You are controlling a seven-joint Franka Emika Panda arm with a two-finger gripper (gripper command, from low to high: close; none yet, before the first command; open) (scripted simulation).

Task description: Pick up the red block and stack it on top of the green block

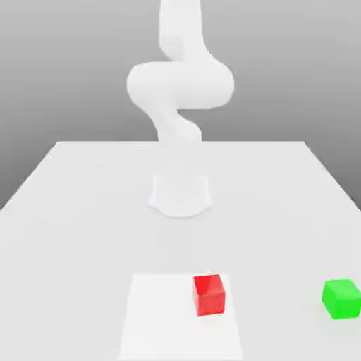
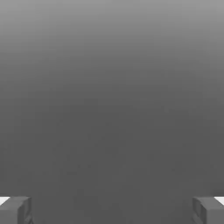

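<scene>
A red block (image 1: 209, 294) sits on the table near the front, on the right part of a paler white square patch (image 1: 162, 317). Further toward the exterior view's right, apart from it, a green block (image 1: 342, 298) rests on the table. In the hand view my gripper (image 2: 112, 210) stands open, its two grey fingertips (image 2: 17, 210) set wide apart with nothing between them, against a plain grey backdrop. The white arm (image 1: 180, 92) rises from its round base (image 1: 180, 194) at the table's middle.
The white table (image 1: 84, 204) stretches wide around the arm's base. Its right edge runs well to the right of the green block.
</scene>
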